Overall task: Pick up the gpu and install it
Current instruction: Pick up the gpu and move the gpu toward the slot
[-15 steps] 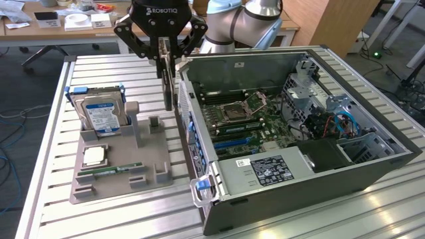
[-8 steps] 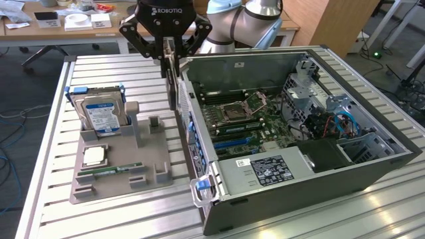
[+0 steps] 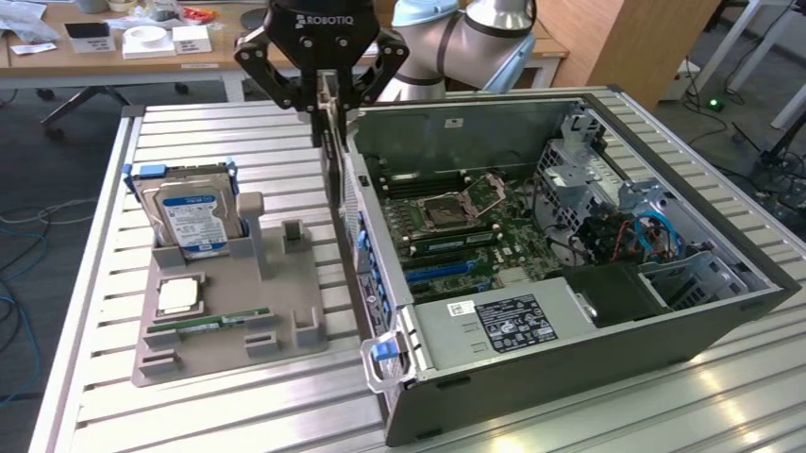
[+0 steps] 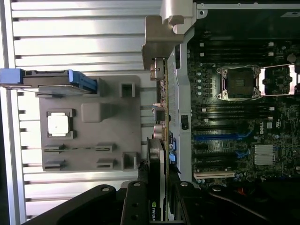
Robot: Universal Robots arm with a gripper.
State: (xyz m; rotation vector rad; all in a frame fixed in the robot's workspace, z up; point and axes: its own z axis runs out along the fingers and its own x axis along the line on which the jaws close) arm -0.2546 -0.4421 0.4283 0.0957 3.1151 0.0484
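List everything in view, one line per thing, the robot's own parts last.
gpu: one, black with a silvery bracket, held on edge in the gripper, close along the case's wall
computer case: one, black and grey, open, on the exterior view's right
motherboard: one, green, inside the case
holder tray: one, grey, on the table at the exterior view's left of the case
hard drive: one, silver with a blue-white label, upright in the tray
processor chip: one, silvery, flat in the tray
RAM stick: one, green, lying in the tray
table: one, silvery, slatted, under everything
gripper: one, black, shut on the gpu
arm: one, silver and blue, behind the case
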